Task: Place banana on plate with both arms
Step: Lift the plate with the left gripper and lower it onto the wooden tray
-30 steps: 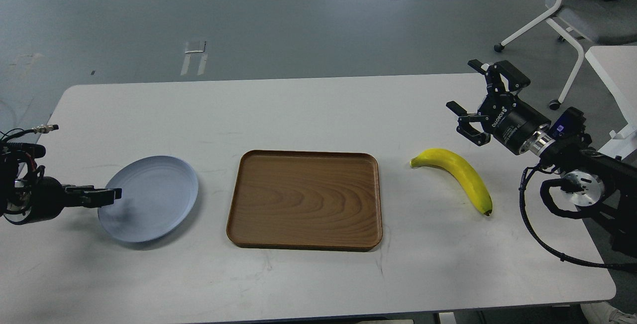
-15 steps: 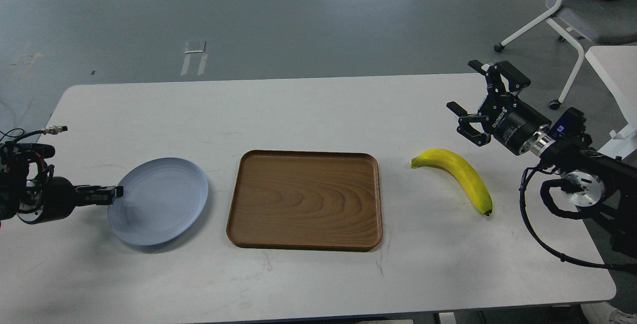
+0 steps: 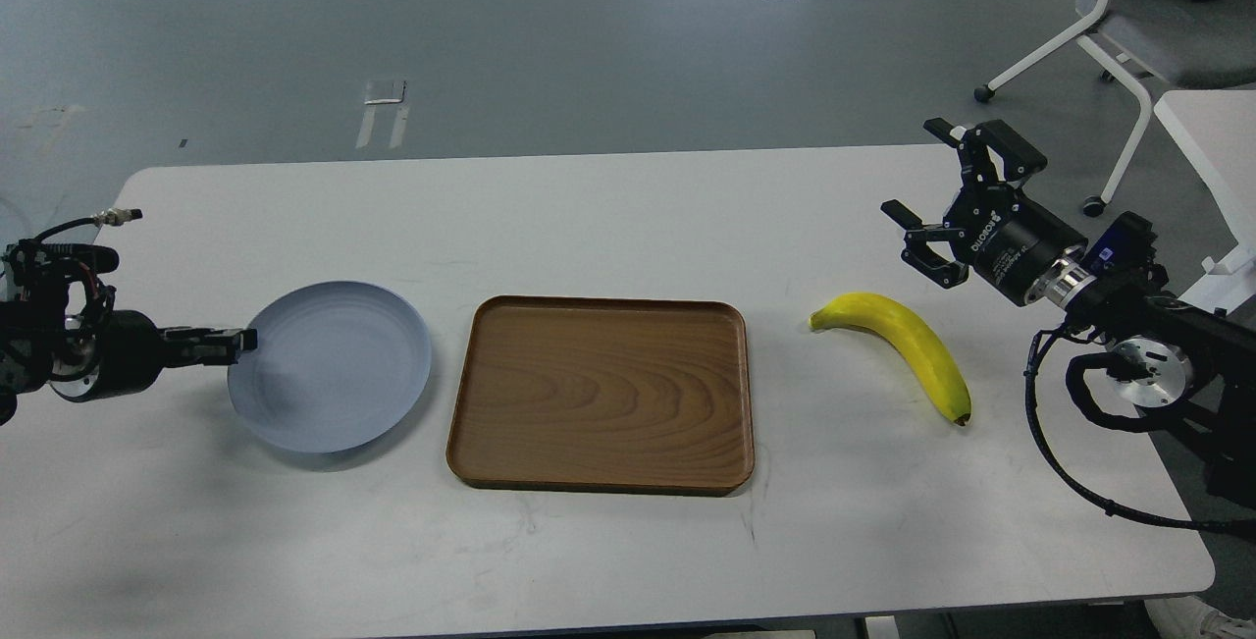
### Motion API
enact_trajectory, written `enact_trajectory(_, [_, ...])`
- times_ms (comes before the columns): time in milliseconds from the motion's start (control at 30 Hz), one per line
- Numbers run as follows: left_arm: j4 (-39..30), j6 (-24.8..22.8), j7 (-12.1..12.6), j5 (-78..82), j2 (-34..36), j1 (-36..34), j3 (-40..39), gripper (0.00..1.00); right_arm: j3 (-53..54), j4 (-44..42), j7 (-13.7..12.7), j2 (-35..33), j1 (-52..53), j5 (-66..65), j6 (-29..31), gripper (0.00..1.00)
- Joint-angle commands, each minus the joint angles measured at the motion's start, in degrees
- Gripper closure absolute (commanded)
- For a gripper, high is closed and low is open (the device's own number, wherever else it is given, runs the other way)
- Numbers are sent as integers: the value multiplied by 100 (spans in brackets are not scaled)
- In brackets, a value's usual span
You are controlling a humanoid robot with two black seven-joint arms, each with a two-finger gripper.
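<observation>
The pale blue-grey plate [image 3: 329, 366] is at the left of the white table, held a little above it with a shadow underneath. My left gripper [image 3: 240, 341] is shut on the plate's left rim. The yellow banana [image 3: 908, 346] lies flat on the table at the right, its dark tip toward the front. My right gripper [image 3: 917, 197] hovers open and empty behind and to the right of the banana, apart from it.
A rectangular brown wooden tray [image 3: 601, 394] lies mid-table between plate and banana. The white table [image 3: 608, 217] has bare surface behind and in front of the tray. A white office chair [image 3: 1128, 21] and another white table edge [image 3: 1212, 138] stand at the far right.
My left gripper has carried the plate to the right and up, closer to the tray. The right arm and the banana have not moved.
</observation>
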Motion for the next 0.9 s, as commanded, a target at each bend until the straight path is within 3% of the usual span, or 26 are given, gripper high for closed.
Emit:
enact_trajectory(0, [91, -256, -2, -209, 1, -294, 5, 100, -1, -4, 0, 0, 3, 0, 0, 0])
enact_trajectory(200, [-277, -494, -2, -270, -69, -698, -4, 100, 8, -4, 0, 0, 3, 0, 0, 0])
enact_trajectory(333, [-883, -494, -2, -217, -543, -1058, 5, 100, 8, -12, 0, 0, -14, 0, 0, 0])
enact_trajectory(433, [-937, -538, -2, -165, -789, -1208, 22, 100, 8, -21, 0, 0, -15, 0, 0, 0])
enact_trajectory(867, [108, -670, -2, -138, -2574, -1683, 1103, 100, 35, -39, 0, -210, -67, 9, 0, 0])
